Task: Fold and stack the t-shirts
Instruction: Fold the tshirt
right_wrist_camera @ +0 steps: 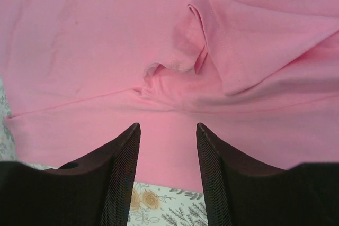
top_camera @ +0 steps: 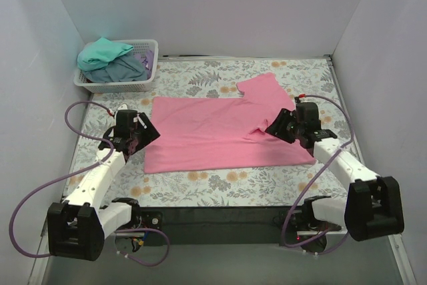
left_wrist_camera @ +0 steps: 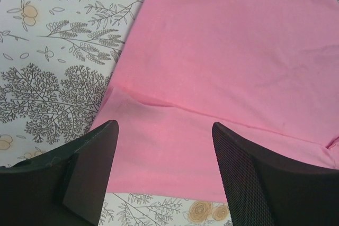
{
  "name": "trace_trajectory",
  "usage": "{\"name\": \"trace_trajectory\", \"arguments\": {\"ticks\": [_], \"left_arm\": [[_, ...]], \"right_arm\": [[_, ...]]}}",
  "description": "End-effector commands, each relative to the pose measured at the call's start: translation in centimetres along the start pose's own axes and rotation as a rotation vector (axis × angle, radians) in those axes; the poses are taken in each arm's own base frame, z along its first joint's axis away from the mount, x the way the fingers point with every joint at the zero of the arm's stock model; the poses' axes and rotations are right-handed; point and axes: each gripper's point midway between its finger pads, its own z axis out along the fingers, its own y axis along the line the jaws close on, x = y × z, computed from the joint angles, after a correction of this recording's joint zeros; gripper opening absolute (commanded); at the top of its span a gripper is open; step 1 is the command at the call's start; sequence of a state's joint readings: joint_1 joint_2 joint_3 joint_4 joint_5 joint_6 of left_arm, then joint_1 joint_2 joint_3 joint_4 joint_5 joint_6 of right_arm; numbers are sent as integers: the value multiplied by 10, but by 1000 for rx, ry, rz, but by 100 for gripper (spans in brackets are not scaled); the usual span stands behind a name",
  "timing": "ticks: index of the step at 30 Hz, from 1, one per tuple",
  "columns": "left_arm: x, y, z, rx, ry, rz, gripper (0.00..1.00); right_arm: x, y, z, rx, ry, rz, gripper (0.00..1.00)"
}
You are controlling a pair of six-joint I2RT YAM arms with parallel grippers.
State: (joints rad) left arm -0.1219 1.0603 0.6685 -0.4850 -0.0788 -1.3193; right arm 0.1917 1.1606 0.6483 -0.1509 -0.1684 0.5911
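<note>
The pink t-shirt (top_camera: 213, 135) lies on the table (top_camera: 220, 188), seemingly folded once lengthwise, directly below both grippers. The left gripper (left_wrist_camera: 165, 130) is spread wide and empty; the right gripper (right_wrist_camera: 168, 130), jaws apart, holds nothing just short of the bunched sleeve (right_wrist_camera: 233, 51). More folds remain, and the teal shirt (top_camera: 103, 53) and grey-blue shirt (top_camera: 128, 70) wait in the basket (top_camera: 113, 86) beyond the left gripper.

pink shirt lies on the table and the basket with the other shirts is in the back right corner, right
Not quite: the basket holding the other shirts sits in the back left corner, not the right, as the top external view shows. The pink shirt does lie on the table.
</note>
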Motion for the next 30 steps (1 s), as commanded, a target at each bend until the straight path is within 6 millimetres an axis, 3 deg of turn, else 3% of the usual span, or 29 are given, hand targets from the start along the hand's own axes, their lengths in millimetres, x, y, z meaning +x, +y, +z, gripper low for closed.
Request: {"name": "trace_trajectory", "arguments": {"ticks": [1,9,20,26,27,30], "left_arm": [[-10,-4,1,27,-56,61,71],[-7,-6,9,34,-37,70,71],[-4,-9,10,46,-19,69,70],[-3,-10,10,50,-15,69,71],[-4,-11,10,55,-16,69,71],[-3,-11,10,56,-15,71,71]], "right_arm": [[-22,18,18,24,-64,44,54],[-9,22,56,77,21,30,56],[8,7,85,126,114,-69,51],[-26,19,106,122,84,-217,51],[-39,31,108,105,62,-238,51],[-45,31,122,127,74,-313,52]]}}
